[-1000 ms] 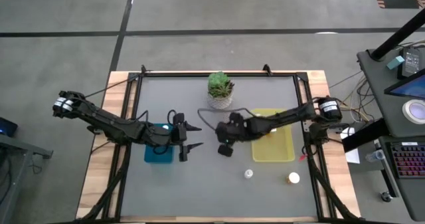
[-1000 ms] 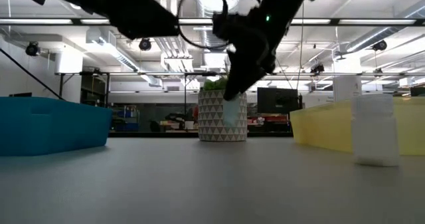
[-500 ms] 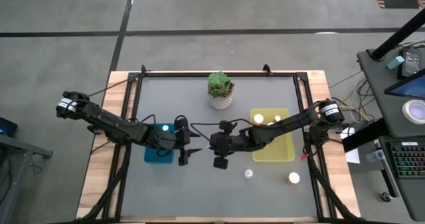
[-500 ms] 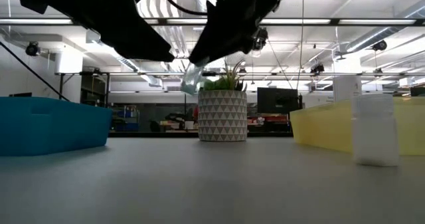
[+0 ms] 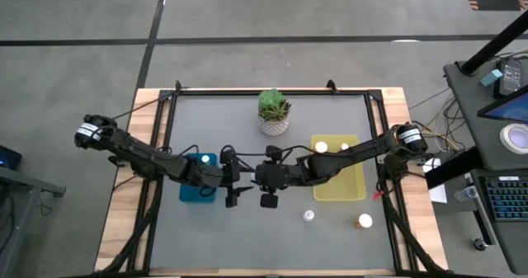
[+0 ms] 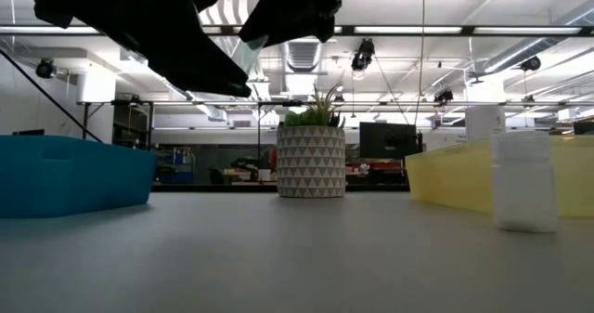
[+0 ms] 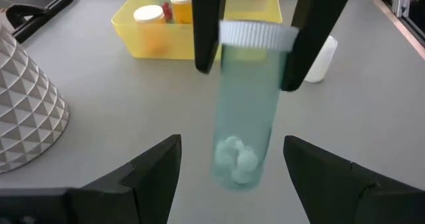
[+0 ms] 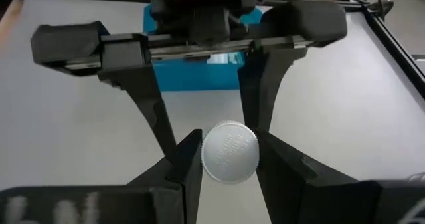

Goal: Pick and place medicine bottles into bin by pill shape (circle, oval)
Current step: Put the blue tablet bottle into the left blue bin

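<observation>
Clear medicine bottle clamped in right hand, left hand spread open

You see a pale, see-through bottle with a ribbed white cap and whitish pills at its bottom, pinched between the black fingers of the right gripper. The left gripper facing it is black too. Behind the left gripper sits a blue bin; behind the right one, a yellow bin with white-capped orange bottles. The pot wears a white-and-grey triangle pattern under green leaves. The table is grey.
</observation>
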